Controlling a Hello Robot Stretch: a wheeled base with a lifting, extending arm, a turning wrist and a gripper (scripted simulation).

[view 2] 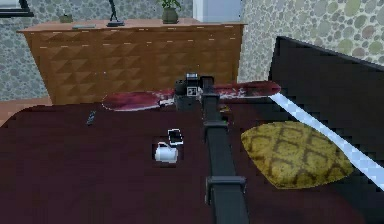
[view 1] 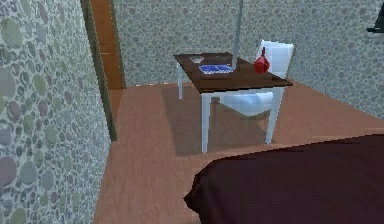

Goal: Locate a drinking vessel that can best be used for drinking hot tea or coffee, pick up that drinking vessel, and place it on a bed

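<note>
One white mug (view 2: 166, 154) lies on the bed (view 2: 70, 175), frame centre, as the task wants; my gripper (view 2: 186, 90) hangs higher in frame, and whether it holds anything I cannot tell.

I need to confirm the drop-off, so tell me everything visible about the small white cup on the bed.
The white cup is small, squat and smooth, like glazed ceramic. It seems to lie on its side, dark mouth toward the arm side view's left; a thin loop handle shows on its upper side. It rests on the dark maroon bed cover, just left of the arm, with a small flat thing beside it, perhaps touching.
</note>
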